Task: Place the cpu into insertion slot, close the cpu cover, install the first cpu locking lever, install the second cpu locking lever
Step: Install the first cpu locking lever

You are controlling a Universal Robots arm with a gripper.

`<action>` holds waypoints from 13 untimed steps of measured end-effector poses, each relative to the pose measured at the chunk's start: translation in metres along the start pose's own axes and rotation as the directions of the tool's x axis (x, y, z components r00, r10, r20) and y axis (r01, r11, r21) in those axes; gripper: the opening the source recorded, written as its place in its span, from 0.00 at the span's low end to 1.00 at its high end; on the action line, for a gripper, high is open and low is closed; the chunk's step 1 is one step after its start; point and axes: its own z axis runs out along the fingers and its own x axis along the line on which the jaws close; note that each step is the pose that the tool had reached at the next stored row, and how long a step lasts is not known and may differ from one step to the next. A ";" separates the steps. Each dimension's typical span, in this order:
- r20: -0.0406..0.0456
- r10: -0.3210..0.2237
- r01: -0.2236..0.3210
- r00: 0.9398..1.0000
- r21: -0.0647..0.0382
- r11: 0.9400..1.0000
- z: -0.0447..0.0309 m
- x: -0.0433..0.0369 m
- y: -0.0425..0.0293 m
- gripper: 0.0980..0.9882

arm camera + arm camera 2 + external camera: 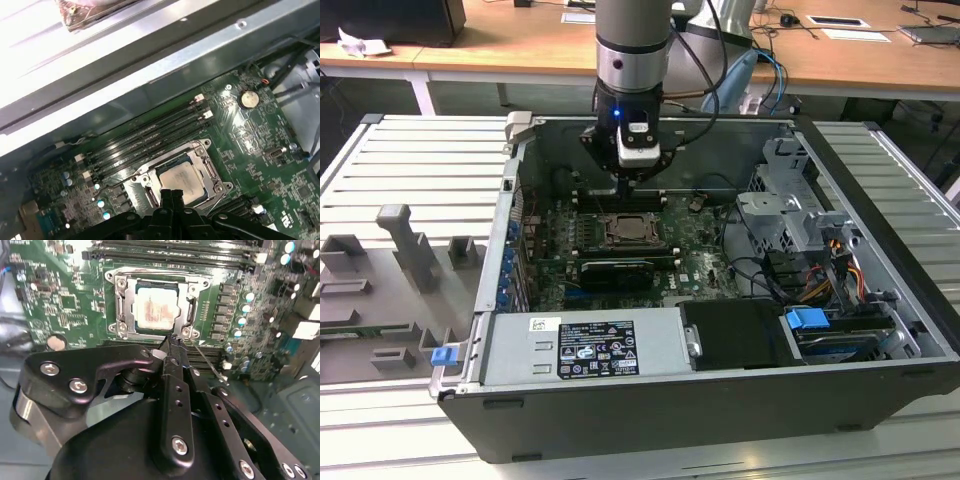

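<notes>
Inside the open computer case (670, 425), on the motherboard (60, 305), the cpu cover (126, 305) lies flat around the seated cpu (156, 307). The hand (172, 344), tips pressed together and empty, sits at the socket's far edge beside a wire lever (205, 360). The lever likely feels light, stiff, springy; push near its free end.

You are looking at one cpu (156, 307), one cpu cover (127, 305), one round coin cell (248, 98), one claw (172, 346), one grey power supply box (510, 352) and one open computer case (620, 420).

glossy metal cpu (156, 310), silvery metal cpu cover (130, 301), matt gripper (173, 346).
</notes>
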 end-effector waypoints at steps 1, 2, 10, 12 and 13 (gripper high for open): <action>-0.002 -0.035 0.035 0.999 0.001 0.999 0.0000 0.0000 0.0000 0.01; -0.004 -0.065 0.065 0.998 0.001 0.998 0.0000 0.0000 0.0000 0.01; -0.017 -0.254 0.254 0.967 0.002 0.967 0.0001 0.0000 0.0000 0.01; -0.019 -0.290 0.291 0.957 0.001 0.957 0.0001 0.0000 0.0000 0.01; -0.021 -0.310 0.310 0.950 0.001 0.951 0.0001 0.0000 0.0000 0.01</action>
